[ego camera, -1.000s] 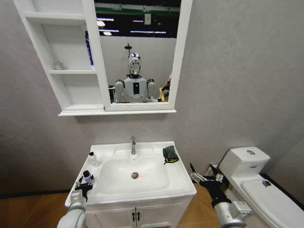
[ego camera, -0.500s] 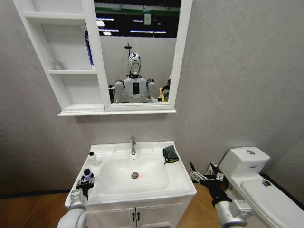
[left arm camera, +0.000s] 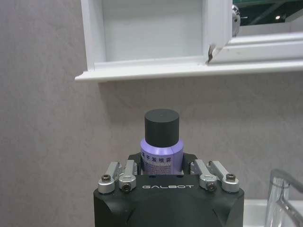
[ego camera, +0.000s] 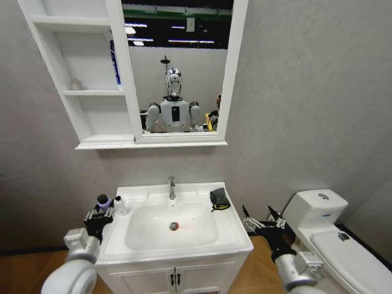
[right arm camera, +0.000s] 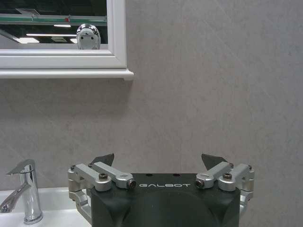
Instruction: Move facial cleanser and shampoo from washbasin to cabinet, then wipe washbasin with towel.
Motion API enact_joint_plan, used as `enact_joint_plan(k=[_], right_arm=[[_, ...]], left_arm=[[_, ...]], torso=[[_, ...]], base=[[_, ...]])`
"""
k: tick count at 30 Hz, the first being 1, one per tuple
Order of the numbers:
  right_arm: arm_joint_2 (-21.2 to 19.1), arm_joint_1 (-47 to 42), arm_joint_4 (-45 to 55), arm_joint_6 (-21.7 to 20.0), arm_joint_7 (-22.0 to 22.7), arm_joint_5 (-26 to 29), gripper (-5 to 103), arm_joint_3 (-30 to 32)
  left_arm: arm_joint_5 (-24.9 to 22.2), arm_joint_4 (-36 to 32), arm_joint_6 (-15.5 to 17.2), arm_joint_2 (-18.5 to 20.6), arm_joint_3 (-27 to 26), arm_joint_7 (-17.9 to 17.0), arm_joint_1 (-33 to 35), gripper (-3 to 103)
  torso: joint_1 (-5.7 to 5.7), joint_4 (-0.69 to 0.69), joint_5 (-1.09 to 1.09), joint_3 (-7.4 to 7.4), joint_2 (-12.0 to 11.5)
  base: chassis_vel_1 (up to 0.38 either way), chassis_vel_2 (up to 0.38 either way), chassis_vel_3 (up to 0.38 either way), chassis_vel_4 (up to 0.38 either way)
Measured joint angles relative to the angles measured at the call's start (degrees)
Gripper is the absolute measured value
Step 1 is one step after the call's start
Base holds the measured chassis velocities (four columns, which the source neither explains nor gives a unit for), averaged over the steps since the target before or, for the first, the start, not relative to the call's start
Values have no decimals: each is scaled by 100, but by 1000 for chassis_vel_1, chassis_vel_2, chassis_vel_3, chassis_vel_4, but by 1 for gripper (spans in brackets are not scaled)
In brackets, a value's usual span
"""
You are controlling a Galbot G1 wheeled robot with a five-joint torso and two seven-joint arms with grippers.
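White toilet [ego camera: 327,233] by grey wall [ego camera: 306,92]; vanity doors [ego camera: 177,278] below.

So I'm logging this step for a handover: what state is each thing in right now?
Left claw: shut on purple bottle, held upright left of washbasin.
Right claw: open, empty, right of washbasin.
White bottle: upright on washbasin's back left corner.
Towel: crumpled on washbasin's back right.
Cabinet: doorless; blue item on middle shelf.

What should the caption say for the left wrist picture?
Left gripper holding a purple, dark-capped bottle below the white cabinet.
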Motion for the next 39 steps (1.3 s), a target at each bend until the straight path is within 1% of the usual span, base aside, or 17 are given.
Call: enact_joint_plan(k=[3, 4, 7, 8, 10, 15, 18, 19, 22, 24, 27, 28, 30, 31, 34, 38, 39], right_arm=[[2, -13, 16, -11, 0, -4, 100, 0], [2, -13, 16, -11, 0, -4, 100, 0], [14, -44, 39, -20, 0, -25, 100, -8], [14, -44, 39, -20, 0, -25, 100, -8], [25, -66, 45, -21, 0, -41, 100, -13], [31, -80, 45, -32, 0, -76, 100, -14], [34, -80, 6, -44, 10, -132, 100, -20], [34, -80, 6, -44, 10, -132, 100, -20], [36, -80, -26, -51, 14, -163, 100, -36], [35, -78, -35, -53, 14, -171, 100, -39], [35, -70, -59, -59, 14, -183, 100, -51], [35, -70, -59, -59, 14, -183, 100, -51], [37, -76, -77, -60, 14, -192, 100, -54], [37, -76, -77, -60, 14, -192, 100, -54], [36, -100, -77, -59, 17, -188, 100, -26], [26, -115, -75, -52, 22, -177, 100, 7], [19, -115, -80, -43, 23, -171, 100, 14]], left_arm=[[-624, -38, 195, 477, -62, -223, -423, 43], [-624, -38, 195, 477, -62, -223, -423, 43], [-1271, 16, 518, 1067, -88, -467, -981, 43], [-1271, 16, 518, 1067, -88, -467, -981, 43], [-1538, 212, 637, 1394, -9, -555, -1382, 43], [-1896, 622, 797, 1794, 134, -587, -2074, 43], [-2407, 1122, 1022, 2172, 290, -577, -2926, 43], [-2407, 1122, 1022, 2172, 290, -577, -2926, 43], [-2653, 1562, 1252, 2430, 431, -320, -3560, 43], [-2706, 1718, 1301, 2489, 524, -250, -3758, 43], [-2900, 2258, 1352, 2570, 1055, -134, -4554, 43], [-2900, 2258, 1352, 2570, 1055, -134, -4554, 43], [-2958, 2642, 1352, 2542, 1483, -93, -5167, 43], [-2958, 2642, 1352, 2542, 1483, -93, -5167, 43], [-2842, 3207, 1347, 2429, 1929, -2, -5821, 43], [-2658, 3610, 1344, 2367, 2233, 136, -6212, 43], [-2571, 3853, 1341, 2314, 2452, 241, -6468, 43]], torso=[[0, -1, -1, 0, 0], [0, -1, -1, 0, 0], [0, 0, 1, 0, 0], [0, 0, 1, 0, 0], [0, -1, 0, 0, 0], [1, -1, 0, 0, 0], [2, -2, 0, 0, 0], [2, -2, 0, 0, 0], [1, 0, 1, 0, 0], [2, 0, 1, 0, 0], [2, 0, 0, 0, 0], [2, 0, 0, 0, 0], [2, -2, 1, 1, 0], [2, -2, 1, 1, 0], [2, -2, 1, 1, 0], [2, 0, 0, 1, 0], [1, 1, 0, 0, 0]], base=[[0, 0, 0, 0], [0, 0, 0, 0], [0, 0, 0, 0], [0, 0, 0, 0], [0, 0, 0, 0], [0, 0, 0, 0], [0, 0, 0, 0], [0, 0, 0, 0], [0, 0, 0, 0], [0, 0, 0, 0], [0, 0, 0, 0], [0, 0, 0, 0], [0, 0, 0, 0], [0, 0, 0, 0], [0, 0, 0, 0], [0, 0, 0, 0], [0, 0, 0, 0]])
